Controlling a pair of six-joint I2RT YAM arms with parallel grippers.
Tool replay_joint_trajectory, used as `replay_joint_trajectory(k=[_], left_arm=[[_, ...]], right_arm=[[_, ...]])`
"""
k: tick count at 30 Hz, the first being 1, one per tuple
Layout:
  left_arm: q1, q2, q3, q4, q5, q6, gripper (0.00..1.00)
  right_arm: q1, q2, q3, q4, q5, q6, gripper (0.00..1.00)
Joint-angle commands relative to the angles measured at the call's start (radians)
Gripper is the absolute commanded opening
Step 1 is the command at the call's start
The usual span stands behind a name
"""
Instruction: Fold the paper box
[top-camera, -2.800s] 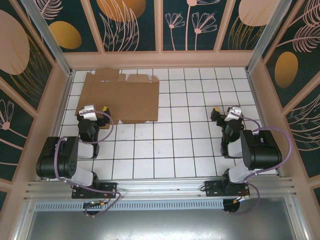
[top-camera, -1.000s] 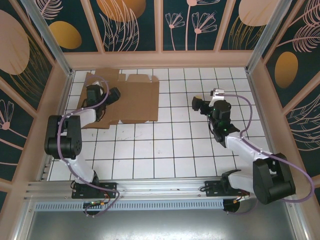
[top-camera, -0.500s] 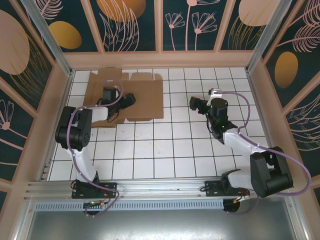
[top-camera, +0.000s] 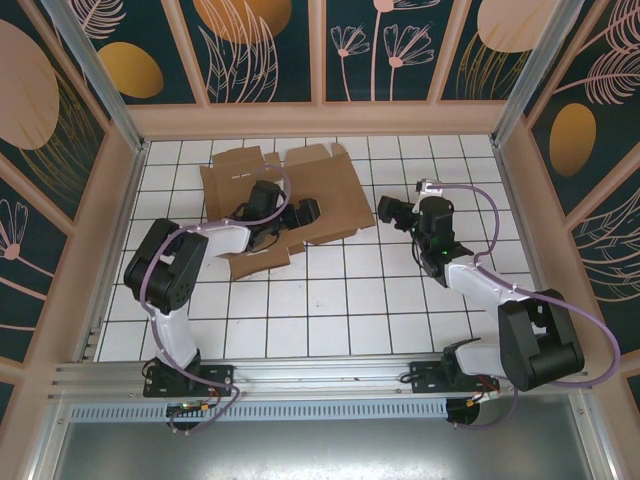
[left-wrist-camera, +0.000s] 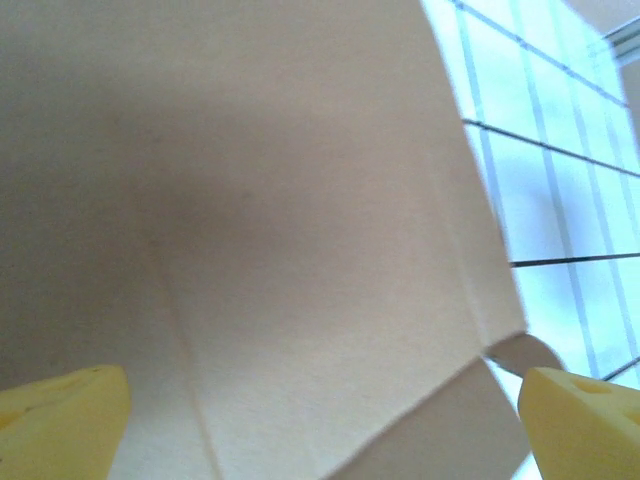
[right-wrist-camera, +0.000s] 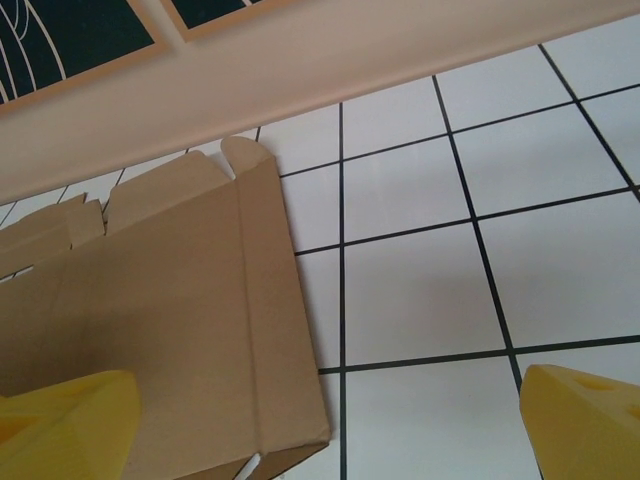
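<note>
The paper box (top-camera: 335, 195) is a flat brown cardboard sheet with flaps and crease lines, lying skewed on the tiled floor at the back, left of centre. My left gripper (top-camera: 306, 212) hovers low over its right half, open. In the left wrist view the cardboard (left-wrist-camera: 280, 230) spans the space between the yellow fingertips (left-wrist-camera: 60, 420), and a flap edge shows near the left gripper (left-wrist-camera: 320, 445). My right gripper (top-camera: 388, 210) stands open just right of the box's right edge. In the right wrist view the box (right-wrist-camera: 170, 320) lies ahead and left of the right gripper (right-wrist-camera: 325, 430), over bare tile.
The white tiled floor (top-camera: 330, 300) lies open in front of the box and between the arms. The pink back wall (top-camera: 320, 118) runs close behind the box, and side walls (top-camera: 105, 220) close in the floor.
The box has slid right and turned anticlockwise, away from the left wall. My left arm swung right over it. The right gripper has shifted only slightly.
</note>
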Motion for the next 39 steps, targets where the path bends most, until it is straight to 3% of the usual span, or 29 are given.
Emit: replay_joint_trajectory(k=[1, 7, 12, 14, 17, 22, 25, 31, 39], left_arm=[[0.028, -0.119, 0.074, -0.092, -0.126, 0.031, 0.99], [0.2, -0.089, 0.12, -0.262, -0.155, 0.157, 0.99], [0.312, 0.022, 0.215, -0.362, -0.168, 0.269, 0.97], [0.343, 0.085, 0.258, -0.404, -0.167, 0.289, 0.91], [0.363, 0.127, 0.269, -0.415, -0.172, 0.303, 0.79], [0.364, 0.119, 0.19, -0.386, -0.165, 0.278, 0.78], [0.364, 0.077, 0.086, -0.339, -0.131, 0.241, 0.79], [0.361, -0.022, -0.105, -0.262, -0.073, 0.202, 0.81], [0.362, -0.189, -0.148, -0.242, -0.087, 0.185, 0.84]], right_arm=[[0.003, 0.015, 0.044, -0.005, -0.026, 0.027, 0.98], [0.025, 0.04, 0.055, 0.023, -0.135, 0.069, 0.97], [0.123, 0.122, 0.092, 0.051, -0.165, 0.098, 0.97], [0.174, 0.186, 0.124, 0.057, -0.175, 0.108, 0.97], [0.252, 0.289, 0.199, 0.042, -0.193, 0.131, 0.97], [0.326, 0.479, 0.348, -0.026, -0.257, 0.212, 0.97], [0.326, 0.569, 0.394, -0.045, -0.313, 0.273, 0.97], [0.291, 0.618, 0.414, -0.096, -0.295, 0.276, 0.97], [0.231, 0.592, 0.359, -0.179, -0.239, 0.235, 0.97]])
